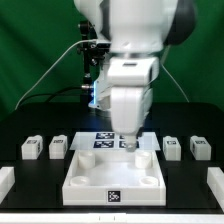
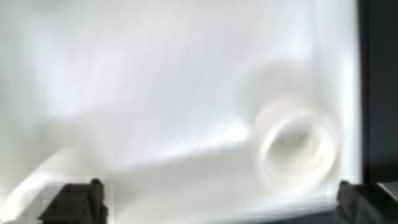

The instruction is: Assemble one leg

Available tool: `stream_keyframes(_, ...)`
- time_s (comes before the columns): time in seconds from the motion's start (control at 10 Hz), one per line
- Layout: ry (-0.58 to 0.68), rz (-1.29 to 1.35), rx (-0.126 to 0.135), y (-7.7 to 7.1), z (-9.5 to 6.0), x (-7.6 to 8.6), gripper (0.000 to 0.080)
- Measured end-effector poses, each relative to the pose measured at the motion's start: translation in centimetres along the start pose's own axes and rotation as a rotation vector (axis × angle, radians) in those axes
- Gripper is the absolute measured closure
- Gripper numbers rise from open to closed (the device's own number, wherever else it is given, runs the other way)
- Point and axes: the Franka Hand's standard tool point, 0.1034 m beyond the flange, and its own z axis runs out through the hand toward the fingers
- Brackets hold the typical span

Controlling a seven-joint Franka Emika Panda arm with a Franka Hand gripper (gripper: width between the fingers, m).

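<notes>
- Nearest the exterior camera sits a large white square tray-shaped plastic part [image 1: 85, 182] with a raised rim. It has a small black-and-white tag on its front wall and rests on the black bench [image 1: 40, 175].
- Two more white pieces lie at the lower corners of that view. Both are cut off by the frame, so I cannot tell what they are.
- Four small stubby white plastic blocks, each bearing a black-and-white square tag, stand in a row on the bench behind the tray. They are the outer left leg [image 1: 31, 149], inner left leg [image 1: 58, 148], inner right leg [image 1: 172, 147] and outer right leg [image 1: 200, 148], sides as the exterior view shows them.
- The white robot arm [image 1: 131, 75] reaches down from above, with its jaws low over the tray's rear edge.
- All four legs lie apart from the jaws; none is between them or touching them. The inner right leg is the closest.
- In the wrist view the two dark fingertips [image 2: 75, 201] sit at opposite edges, so the jaws are spread wide and grip nothing.
- Between them is a blurred white surface with a round raised ring [image 2: 297, 146]; its detail is too smeared to read.
- Behind the tray, the marker board [image 1: 103, 140] is partly hidden by the arm.
</notes>
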Motion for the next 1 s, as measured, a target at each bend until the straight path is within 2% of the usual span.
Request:
stream_keyframes(0.1, 0.006, -0.044, -0.009, -0.1, 1.1, -1.2, 0.015)
stream_keyframes(0.2, 0.01, -0.018, -0.003, -0.4, 2.4, -2.2, 0.015)
stream_keyframes(0.3, 0.011, -0.007, 0.009, -0.7, 3.1, -2.3, 0.015)
stream_keyframes(0.6, 0.014, -0.007, 0.008, -0.8, 3.7, -2.1, 0.015)
stream_keyframes(0.7, 0.014, -0.007, 0.008, -0.8, 3.7, -2.1, 0.0269)
stream_keyframes(0.8, 0.014, -0.007, 0.008, -0.9, 3.7, -2.1, 0.0269)
stream_keyframes(0.9, 0.014, -0.007, 0.009, -0.9, 3.7, -2.2, 0.0451)
stream_keyframes(1.0, 0.014, -0.006, 0.009, -0.9, 3.7, -2.2, 0.0451)
